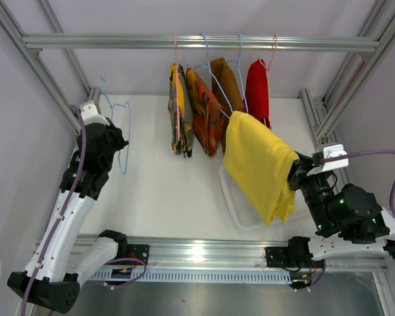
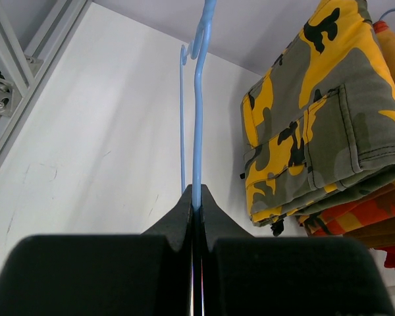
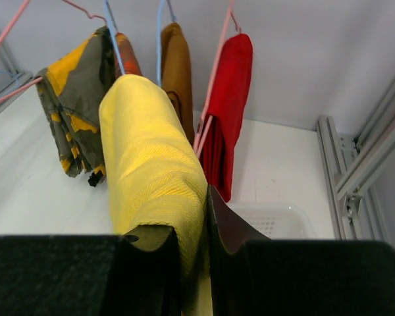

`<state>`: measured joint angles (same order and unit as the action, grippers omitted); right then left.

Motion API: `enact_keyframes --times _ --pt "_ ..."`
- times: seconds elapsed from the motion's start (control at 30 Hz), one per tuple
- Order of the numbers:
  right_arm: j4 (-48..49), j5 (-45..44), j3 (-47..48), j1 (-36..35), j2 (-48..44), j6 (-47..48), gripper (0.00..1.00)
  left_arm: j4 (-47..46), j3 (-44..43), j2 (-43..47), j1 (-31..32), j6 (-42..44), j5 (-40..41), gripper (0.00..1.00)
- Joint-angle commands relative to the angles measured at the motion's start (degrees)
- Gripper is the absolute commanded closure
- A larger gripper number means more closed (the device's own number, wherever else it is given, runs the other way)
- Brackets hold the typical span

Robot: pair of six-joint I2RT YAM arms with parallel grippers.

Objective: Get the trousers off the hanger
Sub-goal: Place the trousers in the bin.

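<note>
Cloth of the yellow trousers point(image 1: 257, 161) looks soft, light and floppy, so it will likely sag and swing rather than hold its shape; a pinch through a folded edge suits it. The right gripper point(image 3: 194, 217) is clamped on such a fold. The pair drapes up and away from its fingers toward the other pairs on the rail point(image 1: 197, 43), the red pair point(image 3: 227, 99) nearest. A white basket point(image 1: 234, 197) sits under the hand and a frame post point(image 1: 336, 105) stands just outboard, so the freest room is probably inboard. The left gripper point(image 2: 194, 197), well apart, pinches a bare blue hanger point(image 2: 197, 118).
</note>
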<state>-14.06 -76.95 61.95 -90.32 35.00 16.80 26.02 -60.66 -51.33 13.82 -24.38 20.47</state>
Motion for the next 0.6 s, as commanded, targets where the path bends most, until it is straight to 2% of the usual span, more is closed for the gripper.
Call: enact_keyframes --times 0.0,0.13,0.33,0.57 --pt "-8.9 -6.8 -0.8 1.0 -3.4 -11.2 1.00 -1.3 -0.7 0.6 0.5 1.3 1.8 1.00" --pt "-23.8 -11.2 -0.8 1.1 -5.4 -25.7 1.00 -1.1 -0.7 0.4 0.7 1.4 1.9 1.00" --pt "-34.3 -14.7 0.9 1.0 -5.7 -35.8 1.00 -1.1 -0.8 0.4 0.8 1.4 1.9 1.00" --pt "-45.7 -12.8 3.0 4.4 -7.1 -49.0 1.00 -1.1 -0.7 0.2 1.2 1.5 2.0 0.99"
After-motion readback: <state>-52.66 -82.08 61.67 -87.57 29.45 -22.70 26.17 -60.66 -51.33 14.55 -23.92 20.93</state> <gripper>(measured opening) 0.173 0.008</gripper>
